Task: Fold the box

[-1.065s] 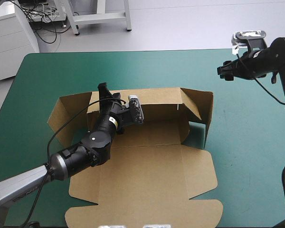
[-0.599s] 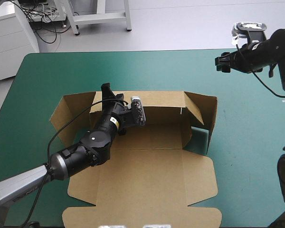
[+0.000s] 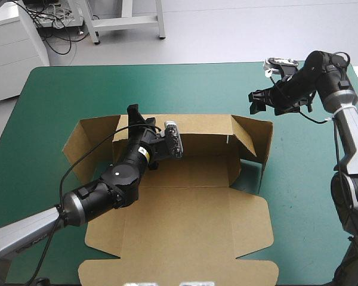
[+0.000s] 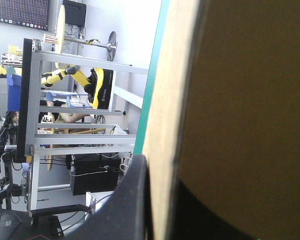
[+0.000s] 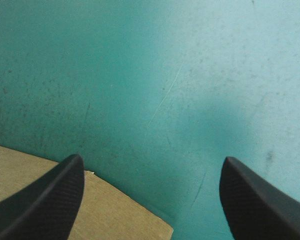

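At the table's middle, box (image 3: 191,220): we see the brown sheet on the teal-green cover (image 3: 77,89), lid panel flat toward the robot, back wall (image 3: 197,128) raised.
Left gripper (image 3: 132,114): we find its black fingers all but closed on the back wall's left end, the board pinched between them (probably to keep that wall upright).
Right gripper (image 3: 255,101): its fingers stand wide apart and hold nothing; we place it above bare cover, just beyond the raised right flap (image 3: 253,138), likely poised to tuck it.

The left gripper (image 3: 132,114) is pinched nearly closed; the right gripper (image 5: 152,159) holds 2 fingers apart.
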